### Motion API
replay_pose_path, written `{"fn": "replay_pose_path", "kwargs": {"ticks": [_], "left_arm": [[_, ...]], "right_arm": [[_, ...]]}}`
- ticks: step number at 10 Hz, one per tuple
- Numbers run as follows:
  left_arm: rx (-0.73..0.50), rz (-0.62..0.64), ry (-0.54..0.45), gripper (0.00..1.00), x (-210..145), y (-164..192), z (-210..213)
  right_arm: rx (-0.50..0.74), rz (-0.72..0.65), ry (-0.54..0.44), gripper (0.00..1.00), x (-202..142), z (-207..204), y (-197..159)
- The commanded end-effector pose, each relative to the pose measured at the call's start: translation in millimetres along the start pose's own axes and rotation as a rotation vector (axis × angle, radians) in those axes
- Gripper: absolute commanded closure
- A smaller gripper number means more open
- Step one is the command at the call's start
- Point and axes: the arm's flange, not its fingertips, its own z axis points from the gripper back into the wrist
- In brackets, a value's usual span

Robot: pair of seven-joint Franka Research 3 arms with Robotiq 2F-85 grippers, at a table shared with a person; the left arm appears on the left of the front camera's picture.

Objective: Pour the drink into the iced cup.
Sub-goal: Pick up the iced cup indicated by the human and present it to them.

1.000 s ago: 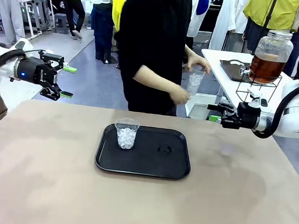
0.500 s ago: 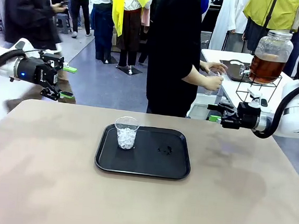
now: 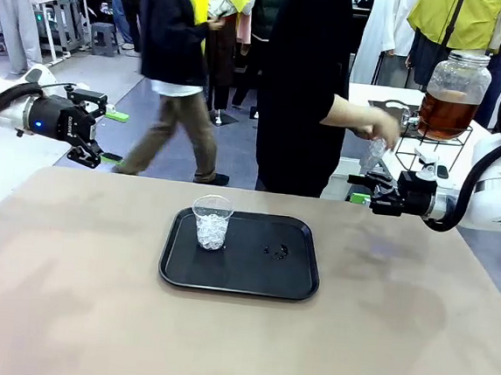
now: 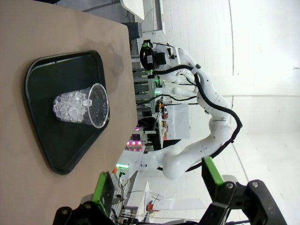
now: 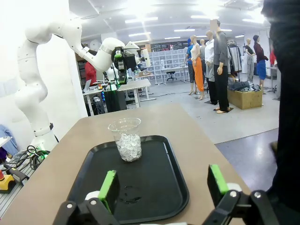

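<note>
Both left fingers point(image 3: 116, 116) and right fingers point(image 3: 359, 198) gape empty, the upright iced cup point(image 3: 211, 223) on the tray point(image 3: 299, 280) between them, the drink point(image 3: 446, 112) in its jar point(image 3: 459, 70) nearer the right

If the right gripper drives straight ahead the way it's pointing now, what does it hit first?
Probably the clear plastic cup of ice on the black rectangular tray, which sits ahead of the open right gripper, slightly off its centreline. Height is unclear; it might pass above.
</note>
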Motion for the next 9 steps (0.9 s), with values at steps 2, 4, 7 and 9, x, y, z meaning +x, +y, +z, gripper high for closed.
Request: {"fn": "replay_pose_path", "kwargs": {"ticks": [2, 4, 7, 9], "left_arm": [[-0.005, -0.005, -0.001, 0.00, 0.2, -1.3, 0.2], [-0.005, -0.005, -0.001, 0.00, 0.2, -1.3, 0.2], [-0.005, -0.005, -0.001, 0.00, 0.2, -1.3, 0.2], [-0.005, -0.005, -0.001, 0.00, 0.2, -1.3, 0.2]], "right_arm": [[-0.004, -0.002, -0.008, 0.00, 2.5, -1.5, -0.5], [-0.004, -0.002, -0.008, 0.00, 2.5, -1.5, -0.5], [-0.004, -0.002, -0.008, 0.00, 2.5, -1.5, -0.5], [-0.004, -0.002, -0.008, 0.00, 2.5, -1.5, -0.5]]}}
